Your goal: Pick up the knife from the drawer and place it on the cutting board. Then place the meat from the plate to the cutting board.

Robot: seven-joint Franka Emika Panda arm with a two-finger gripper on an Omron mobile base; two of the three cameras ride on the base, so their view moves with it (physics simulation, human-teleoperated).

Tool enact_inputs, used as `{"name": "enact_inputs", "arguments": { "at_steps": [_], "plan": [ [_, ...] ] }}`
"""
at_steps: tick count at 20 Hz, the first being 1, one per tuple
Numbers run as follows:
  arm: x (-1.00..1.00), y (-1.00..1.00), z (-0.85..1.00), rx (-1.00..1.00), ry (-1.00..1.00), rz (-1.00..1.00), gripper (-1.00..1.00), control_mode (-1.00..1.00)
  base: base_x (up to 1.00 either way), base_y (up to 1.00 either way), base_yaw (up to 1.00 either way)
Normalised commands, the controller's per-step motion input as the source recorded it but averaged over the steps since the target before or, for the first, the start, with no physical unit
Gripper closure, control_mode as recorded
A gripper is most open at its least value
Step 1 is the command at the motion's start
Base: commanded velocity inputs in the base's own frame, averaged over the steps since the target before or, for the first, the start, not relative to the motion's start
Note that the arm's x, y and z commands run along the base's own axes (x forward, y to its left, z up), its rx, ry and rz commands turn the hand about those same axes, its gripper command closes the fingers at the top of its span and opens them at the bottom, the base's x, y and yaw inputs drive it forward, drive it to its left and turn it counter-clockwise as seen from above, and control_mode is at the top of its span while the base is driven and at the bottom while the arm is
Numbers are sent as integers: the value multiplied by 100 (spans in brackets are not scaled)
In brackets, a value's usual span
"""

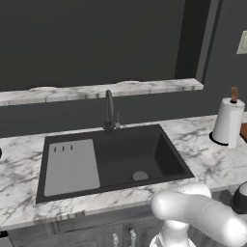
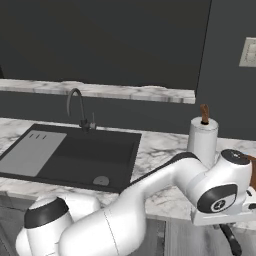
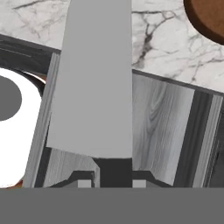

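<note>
Marble-patterned stone forms the table (image 1: pixel 207 159) seen in the left base view, with a dark sink (image 1: pixel 130 157) set into it. A pale grey ribbed drainboard (image 1: pixel 71 166) lies in the sink's left part, and a dark tap (image 1: pixel 110 112) rises behind the basin. A roll of paper towel (image 1: pixel 227 121) on a stand with a brown wooden knob stands on the table well to the right of the sink. The white arm (image 1: pixel 202 214) fills the lower right corner, in front of the grey cabinet fronts (image 1: pixel 96 231).

In the right base view the same sink (image 2: pixel 75 155) and tap (image 2: pixel 77 110) are seen on the left, and the paper towel (image 2: pixel 202 140) stands behind the arm (image 2: pixel 150 200), whose wrist bends down over the table's front edge at the right.

In the hand view the tool (image 3: pixel 113 183) is pressed together on the knife (image 3: pixel 98 83): the dark handle is pinched between the finger tips and the pale blade runs up the middle, hiding much of what lies behind it. Behind the blade the grey wood-grain inside of the open drawer and the marble table (image 3: pixel 162 39) are seen. A curved edge of the reddish-brown cutting board (image 3: pixel 208 17) lies on the table at the upper right, apart from the knife. A white round object (image 3: pixel 17 131) is seen at the left edge.
</note>
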Motion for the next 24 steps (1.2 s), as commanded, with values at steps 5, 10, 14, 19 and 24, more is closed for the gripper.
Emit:
{"name": "enact_inputs", "arguments": {
  "at_steps": [5,10,14,19,24],
  "plan": [
    [43,-26,1,3,0,0,100,-100,0,0,0],
    [38,-18,0,2,0,0,100,-100,0,0,0],
    [40,-8,0,1,0,0,100,-100,0,0,0],
    [36,-20,0,1,0,-1,100,-100,0,0,0],
    [36,-21,0,0,0,-1,100,-100,0,0,0]
  ]
}}
